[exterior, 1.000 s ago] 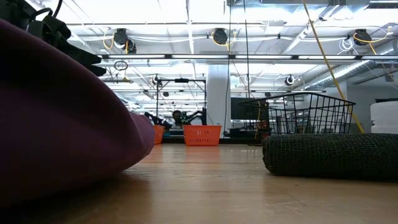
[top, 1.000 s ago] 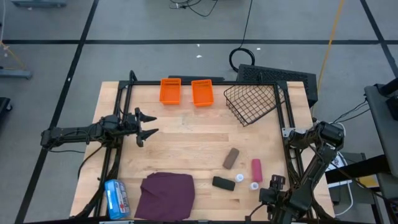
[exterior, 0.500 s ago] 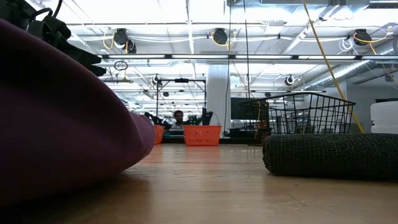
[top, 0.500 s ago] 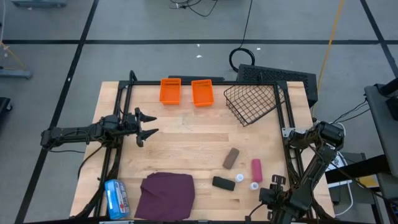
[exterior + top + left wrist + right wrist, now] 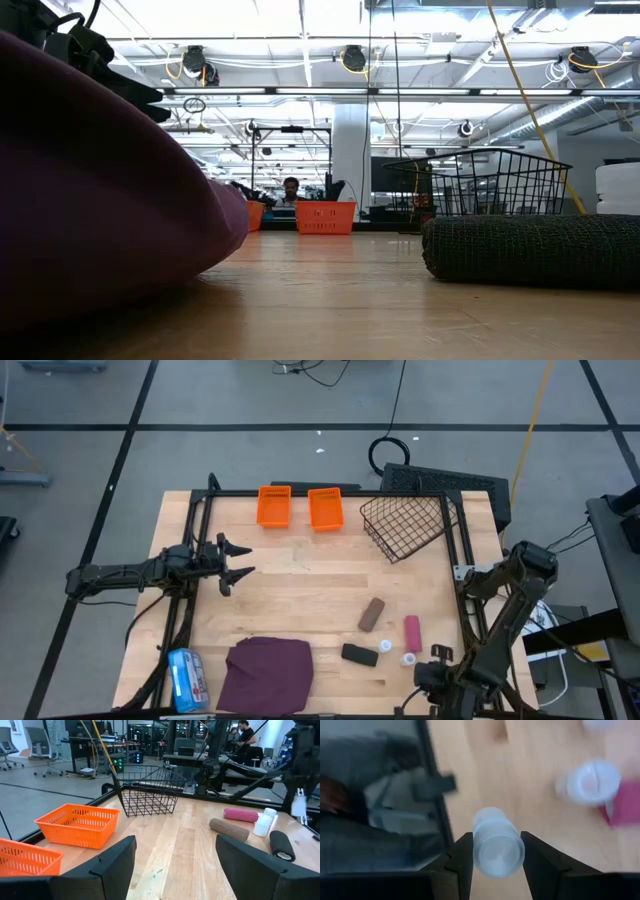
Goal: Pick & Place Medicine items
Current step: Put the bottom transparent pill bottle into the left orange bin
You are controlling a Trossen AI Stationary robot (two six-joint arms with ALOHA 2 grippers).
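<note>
Two arms frame the tabletop (image 5: 300,575). At the left edge, the left pincer (image 5: 236,562) hovers with its fingers apart, holding nothing. Below it, at the near left corner, a blue-and-white packet (image 5: 186,677) lies beside a purple cloth (image 5: 268,670). Two orange bins (image 5: 299,507) sit at the far edge, with a wire basket (image 5: 405,525) to their right. Right of the cloth lie the medicine items: a black oblong (image 5: 359,654) near the front edge, a grey-brown oblong (image 5: 372,614) farther in, two small white bottles (image 5: 386,647), and a pink tube (image 5: 412,632) just beside them. At the near right corner, the right pincer (image 5: 496,852) is clamped on another small white bottle (image 5: 496,846), its fingers (image 5: 461,862) pressing both sides above the wood.
</note>
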